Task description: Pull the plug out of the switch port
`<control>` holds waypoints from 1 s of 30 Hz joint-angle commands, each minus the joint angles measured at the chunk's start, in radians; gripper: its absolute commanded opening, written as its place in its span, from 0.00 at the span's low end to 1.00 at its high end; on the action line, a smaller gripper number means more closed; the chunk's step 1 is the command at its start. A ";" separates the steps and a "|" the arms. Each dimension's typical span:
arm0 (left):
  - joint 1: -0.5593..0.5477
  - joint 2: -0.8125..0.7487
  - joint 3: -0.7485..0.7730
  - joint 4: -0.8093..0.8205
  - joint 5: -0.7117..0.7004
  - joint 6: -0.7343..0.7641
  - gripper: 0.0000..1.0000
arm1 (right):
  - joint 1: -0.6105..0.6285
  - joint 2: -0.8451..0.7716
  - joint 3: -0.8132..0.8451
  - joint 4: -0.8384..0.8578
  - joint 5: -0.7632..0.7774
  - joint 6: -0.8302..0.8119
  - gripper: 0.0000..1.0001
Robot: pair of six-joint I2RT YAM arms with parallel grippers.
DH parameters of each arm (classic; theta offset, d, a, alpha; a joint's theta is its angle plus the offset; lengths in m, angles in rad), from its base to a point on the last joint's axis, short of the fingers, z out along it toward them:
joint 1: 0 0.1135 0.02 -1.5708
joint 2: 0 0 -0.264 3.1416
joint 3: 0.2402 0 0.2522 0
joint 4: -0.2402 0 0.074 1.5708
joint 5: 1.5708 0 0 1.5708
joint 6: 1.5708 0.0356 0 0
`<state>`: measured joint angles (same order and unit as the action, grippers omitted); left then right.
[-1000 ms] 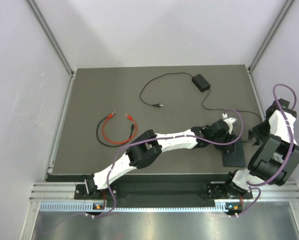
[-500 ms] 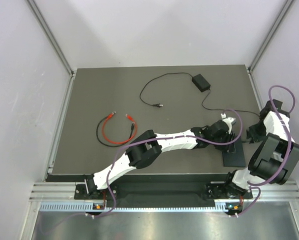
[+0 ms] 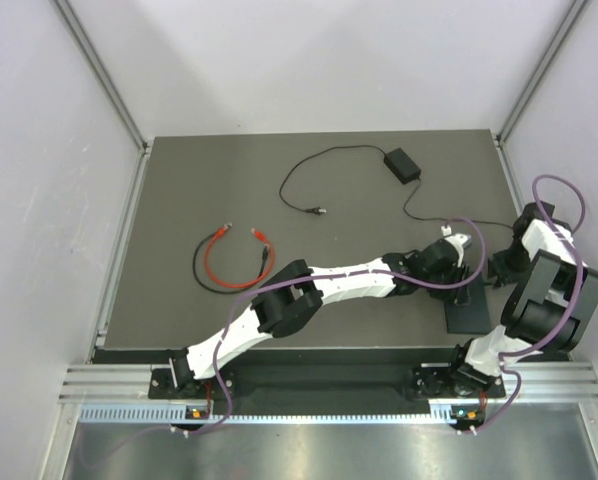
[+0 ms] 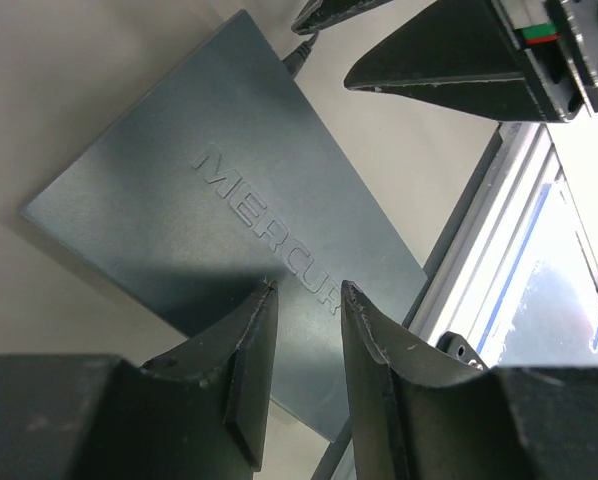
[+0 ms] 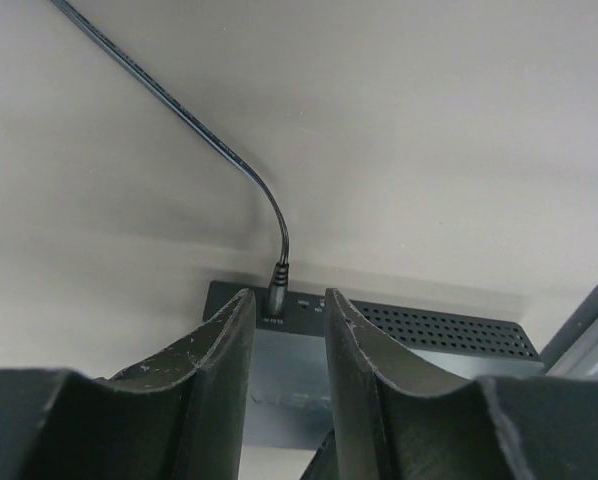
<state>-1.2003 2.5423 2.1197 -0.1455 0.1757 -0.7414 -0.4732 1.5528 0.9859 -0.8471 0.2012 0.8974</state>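
Two things you cannot read from overhead: the plug and the switch port are hidden beneath the left gripper and right gripper, and only the near part of the black switch box shows, at the table's near right. The right wrist view shows the plug seated in the switch port on the box's far edge, beside a row of vent holes. Your right jaws are parted and straddle the plug with a gap on either side, grasping nothing. Your left jaws are parted too, low over the lid by the raised MERCUR lettering, whose end a finger cuts off; contact is unclear. The plug's axis lies along the table, its cord trailing away. A power brick lies farther back, and red and black cable loops lie well apart on the left.
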 commanded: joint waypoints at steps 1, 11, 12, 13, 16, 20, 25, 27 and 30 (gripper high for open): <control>0.001 0.058 -0.006 -0.209 -0.059 0.039 0.38 | 0.018 0.012 -0.001 0.034 0.024 0.034 0.34; 0.001 0.067 -0.001 -0.218 -0.048 0.048 0.38 | 0.039 0.047 -0.026 0.066 0.010 0.064 0.33; 0.001 0.068 -0.001 -0.218 -0.047 0.050 0.38 | 0.039 0.053 -0.027 0.068 0.003 0.070 0.33; 0.001 0.070 -0.001 -0.218 -0.044 0.050 0.38 | 0.041 0.058 -0.026 0.072 -0.002 0.071 0.33; -0.001 0.073 0.000 -0.220 -0.039 0.051 0.38 | 0.048 0.073 -0.016 0.072 -0.005 0.083 0.31; 0.001 0.075 0.000 -0.224 -0.035 0.044 0.38 | 0.048 0.093 0.003 0.071 0.007 0.075 0.23; 0.001 0.079 -0.017 -0.215 -0.021 0.017 0.39 | 0.047 0.124 0.020 0.074 0.003 0.066 0.00; 0.001 0.079 -0.024 -0.212 -0.019 0.005 0.39 | 0.047 0.136 0.017 0.083 -0.017 0.064 0.00; 0.001 0.082 -0.036 -0.213 -0.018 -0.009 0.39 | 0.045 0.164 0.016 0.097 -0.068 0.057 0.00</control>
<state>-1.1992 2.5446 2.1380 -0.1883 0.1730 -0.7521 -0.4408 1.6657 0.9901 -0.8143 0.2050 0.9577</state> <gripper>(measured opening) 0.384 0.035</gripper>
